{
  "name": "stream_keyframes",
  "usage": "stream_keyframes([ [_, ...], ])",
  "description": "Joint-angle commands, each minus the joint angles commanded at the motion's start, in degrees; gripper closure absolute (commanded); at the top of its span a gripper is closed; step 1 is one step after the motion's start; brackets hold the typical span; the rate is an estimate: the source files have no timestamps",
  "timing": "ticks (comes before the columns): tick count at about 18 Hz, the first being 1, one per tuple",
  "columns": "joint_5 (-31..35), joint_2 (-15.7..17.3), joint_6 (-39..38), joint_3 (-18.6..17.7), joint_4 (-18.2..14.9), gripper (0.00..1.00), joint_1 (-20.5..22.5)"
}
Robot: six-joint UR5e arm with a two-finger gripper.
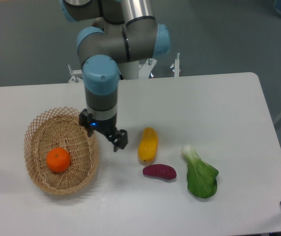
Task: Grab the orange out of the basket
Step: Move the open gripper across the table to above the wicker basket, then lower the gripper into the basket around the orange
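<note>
Orange (58,160) in unlabelled basket (39,126), open-fingered end effector (104,134) alongside.

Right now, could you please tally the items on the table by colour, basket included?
Orange: 1, the orange
Yellow: 1, the long fruit
Purple: 1, the sweet potato
Green: 1, the leafy vegetable
Tan: 1, the basket
Total: 5

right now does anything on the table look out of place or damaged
Nothing stands out. The small round orange sits inside the oval wicker basket, and the yellow elongated fruit, purple vegetable and leafy green lie intact on the white table.
</note>
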Motion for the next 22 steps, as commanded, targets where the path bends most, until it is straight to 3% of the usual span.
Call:
stream_keyframes([
  [7, 0.0, -2.9, -2.3, 0.7, 0.4, 0.00, -4.7],
  [13, 0.0, -5.4, -5.7, 0.8, 3.7, 0.00, -6.7],
  [22, 0.3, -6.9, -7.8, 0.6, 4.0, 0.00, -8.4],
])
